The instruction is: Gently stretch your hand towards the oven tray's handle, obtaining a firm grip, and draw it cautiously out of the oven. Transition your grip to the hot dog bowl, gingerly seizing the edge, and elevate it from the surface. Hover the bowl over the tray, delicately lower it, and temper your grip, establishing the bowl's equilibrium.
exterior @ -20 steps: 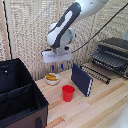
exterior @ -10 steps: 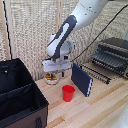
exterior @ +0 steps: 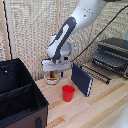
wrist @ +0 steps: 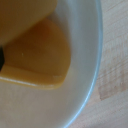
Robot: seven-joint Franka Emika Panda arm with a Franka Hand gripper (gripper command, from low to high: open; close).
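The arm bent down over the wooden table (exterior: 100,107), and its gripper (exterior: 52,75) was sunk right at the white bowl (exterior: 51,79), with the fingers showing below the wrist block, spread wide open. From the wrist camera the bowl's pale rim (wrist: 92,75) filled the picture, with orange-yellow food pieces (wrist: 40,60) lying inside it. Just beside the hand stood a dark blue book (exterior: 81,79), upright and leaning a little, and a red cup (exterior: 68,93) sat near it toward the table's front. Well beyond the book the toaster oven (exterior: 112,54) stood with its wire rack (exterior: 97,71) drawn out — apart from the hand. A black fabric bin (exterior: 20,97) sat on the hand's other side.
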